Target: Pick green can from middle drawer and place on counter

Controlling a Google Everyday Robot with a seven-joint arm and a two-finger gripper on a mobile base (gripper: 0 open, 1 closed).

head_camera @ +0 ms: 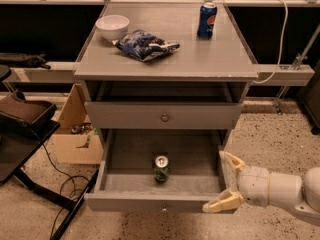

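The green can point(161, 168) stands upright on the grey floor of the pulled-out middle drawer point(150, 202), near its centre, silver top up. My gripper point(222, 180) is open, its two pale fingers spread at the drawer's front right corner, to the right of the can and apart from it. It holds nothing. The counter point(210, 59) is the grey top of the cabinet above.
On the counter stand a blue Pepsi can point(206, 20), a white bowl point(112, 26) and a blue snack bag point(145, 45). A partly open drawer sits above the open drawer. A cardboard box point(75, 134) and cables lie at the left on the floor.
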